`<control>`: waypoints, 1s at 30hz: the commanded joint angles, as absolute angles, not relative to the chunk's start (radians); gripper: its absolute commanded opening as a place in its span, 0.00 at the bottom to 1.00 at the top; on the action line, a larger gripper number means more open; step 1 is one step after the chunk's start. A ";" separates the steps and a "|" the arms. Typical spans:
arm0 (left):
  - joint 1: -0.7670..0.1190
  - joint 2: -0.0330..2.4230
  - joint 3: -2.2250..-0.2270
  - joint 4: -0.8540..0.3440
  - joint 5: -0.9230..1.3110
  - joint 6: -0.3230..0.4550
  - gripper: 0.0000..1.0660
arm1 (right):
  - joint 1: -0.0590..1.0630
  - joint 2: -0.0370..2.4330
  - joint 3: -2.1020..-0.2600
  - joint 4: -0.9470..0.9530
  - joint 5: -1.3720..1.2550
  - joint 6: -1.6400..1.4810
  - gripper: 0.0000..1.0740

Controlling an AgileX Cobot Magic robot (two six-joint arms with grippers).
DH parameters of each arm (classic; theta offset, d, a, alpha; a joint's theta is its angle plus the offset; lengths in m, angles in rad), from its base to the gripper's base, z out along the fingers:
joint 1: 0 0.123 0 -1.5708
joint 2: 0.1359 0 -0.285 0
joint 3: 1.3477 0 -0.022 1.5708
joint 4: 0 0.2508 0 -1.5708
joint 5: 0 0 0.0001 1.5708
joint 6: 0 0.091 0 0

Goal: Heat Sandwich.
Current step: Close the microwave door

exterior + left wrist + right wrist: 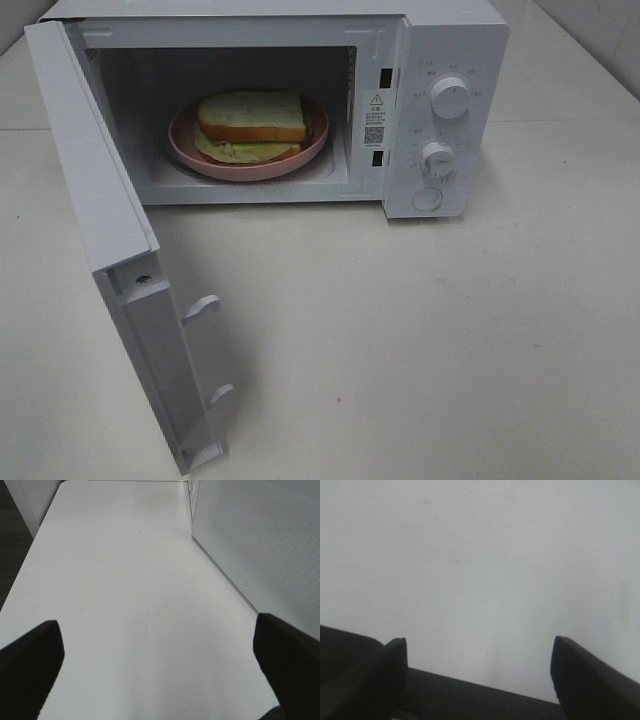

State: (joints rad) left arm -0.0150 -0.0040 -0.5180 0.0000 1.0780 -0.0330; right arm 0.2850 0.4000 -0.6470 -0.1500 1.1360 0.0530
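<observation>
Left pincer and right pincer: each spread wide, gripping nothing, above the desk. One sandwich on one pink plate inside one microwave, door open.

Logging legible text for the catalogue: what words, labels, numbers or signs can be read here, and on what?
Sticker on microwave front frame: warning triangle, code square; print too small to read.
Markings around upper knob and lower knob: too small to read.
Wrist views: no text.
</observation>
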 commanded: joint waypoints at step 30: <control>-0.011 -0.021 -0.518 0.000 1.072 -0.032 0.92 | 0.011 -0.032 -0.493 -0.143 0.993 0.038 0.70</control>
State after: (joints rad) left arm -0.0150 -0.0040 -0.5180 0.0000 1.0780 -0.0330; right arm 0.0160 -0.0030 -0.4920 -0.1420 0.9990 0.0490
